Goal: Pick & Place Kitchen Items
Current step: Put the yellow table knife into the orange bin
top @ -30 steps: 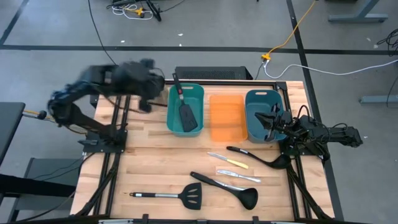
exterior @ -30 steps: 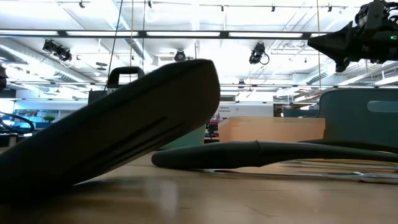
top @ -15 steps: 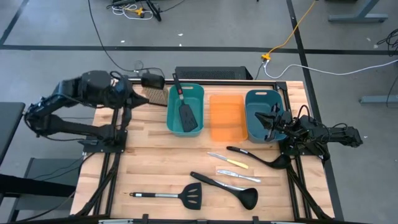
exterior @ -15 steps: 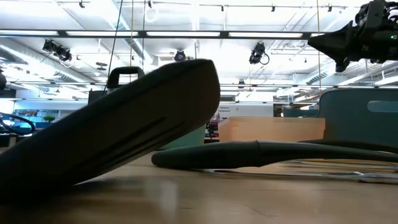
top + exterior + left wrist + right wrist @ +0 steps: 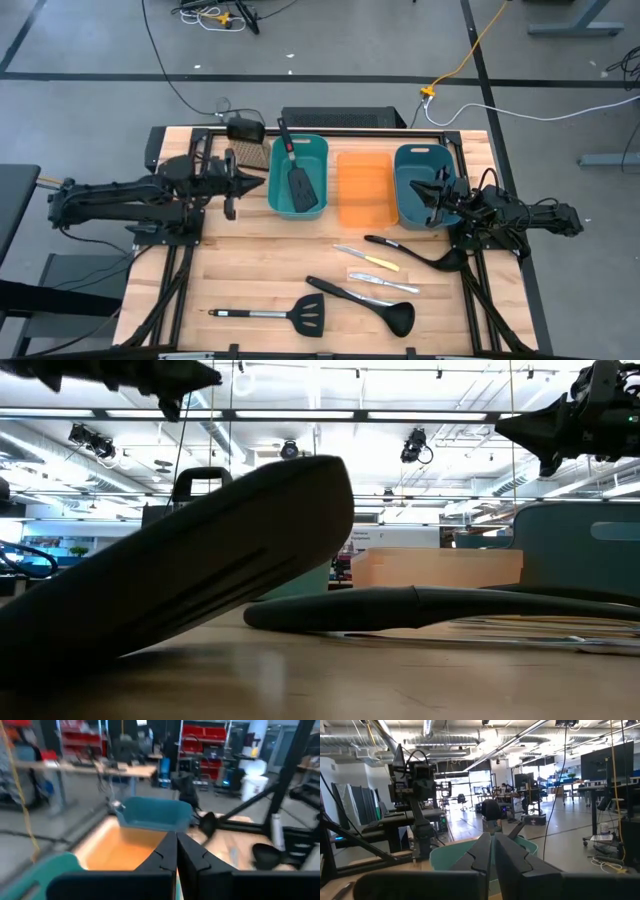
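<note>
My left gripper (image 5: 258, 179) is shut and empty, level above the table just left of the left teal bin (image 5: 275, 195); it also shows in the low view (image 5: 195, 376). The red-and-black-handled spatula (image 5: 298, 178) lies in that bin, its handle leaning on the far rim. My right gripper (image 5: 424, 194) is shut and empty over the right teal bin (image 5: 408, 160). On the table lie a steel-handled spatula (image 5: 270, 316), two black ladles (image 5: 412, 254) (image 5: 366, 304), a yellow-handled knife (image 5: 368, 259) and a silver knife (image 5: 382, 280).
An orange bin (image 5: 363, 190) stands between the two teal bins. The black-handled grater stands at the table's far edge, left of the left bin. Bare wood shows at the near left (image 5: 230, 265).
My left arm has drawn back from the far edge toward the table's near side and come down; its gripper now points level at the left teal bin. The grater, earlier covered by the arm, now shows on the table. My right arm has kept still.
</note>
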Controlling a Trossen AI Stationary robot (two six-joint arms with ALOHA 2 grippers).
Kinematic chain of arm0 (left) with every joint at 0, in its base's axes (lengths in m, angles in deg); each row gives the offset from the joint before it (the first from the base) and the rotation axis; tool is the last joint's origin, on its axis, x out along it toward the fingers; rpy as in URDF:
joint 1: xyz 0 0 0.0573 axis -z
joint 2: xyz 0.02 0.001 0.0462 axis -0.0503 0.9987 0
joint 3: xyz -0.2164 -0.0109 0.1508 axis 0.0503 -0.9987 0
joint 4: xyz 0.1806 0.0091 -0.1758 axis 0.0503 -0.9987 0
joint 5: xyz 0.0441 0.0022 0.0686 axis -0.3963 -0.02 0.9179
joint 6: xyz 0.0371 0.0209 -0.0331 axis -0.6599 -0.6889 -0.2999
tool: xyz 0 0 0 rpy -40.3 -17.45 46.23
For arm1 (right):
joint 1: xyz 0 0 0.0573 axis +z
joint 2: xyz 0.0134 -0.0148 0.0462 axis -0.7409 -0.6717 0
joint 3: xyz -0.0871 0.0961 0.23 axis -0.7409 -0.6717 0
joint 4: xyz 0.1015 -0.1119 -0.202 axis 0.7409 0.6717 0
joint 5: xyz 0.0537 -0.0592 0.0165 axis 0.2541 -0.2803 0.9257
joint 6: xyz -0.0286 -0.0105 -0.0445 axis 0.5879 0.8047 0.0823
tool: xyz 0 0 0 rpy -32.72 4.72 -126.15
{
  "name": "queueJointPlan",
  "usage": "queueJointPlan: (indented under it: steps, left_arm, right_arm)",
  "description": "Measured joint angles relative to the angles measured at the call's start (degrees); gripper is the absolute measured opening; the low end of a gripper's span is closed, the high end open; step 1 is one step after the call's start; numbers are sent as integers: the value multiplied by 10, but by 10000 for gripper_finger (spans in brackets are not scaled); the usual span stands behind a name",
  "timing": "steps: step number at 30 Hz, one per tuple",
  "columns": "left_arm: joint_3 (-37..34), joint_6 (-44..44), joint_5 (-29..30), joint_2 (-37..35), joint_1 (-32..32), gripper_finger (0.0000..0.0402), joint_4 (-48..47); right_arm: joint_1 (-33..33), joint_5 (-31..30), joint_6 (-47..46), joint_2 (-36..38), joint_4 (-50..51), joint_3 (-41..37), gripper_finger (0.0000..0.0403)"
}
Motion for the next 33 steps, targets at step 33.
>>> queueJointPlan:
  steps: [33]
  left_arm:
    - [-133,2,-38,-296,-32,2,-155]
  right_arm:
    - [0,23,-5,-1,18,0,32]
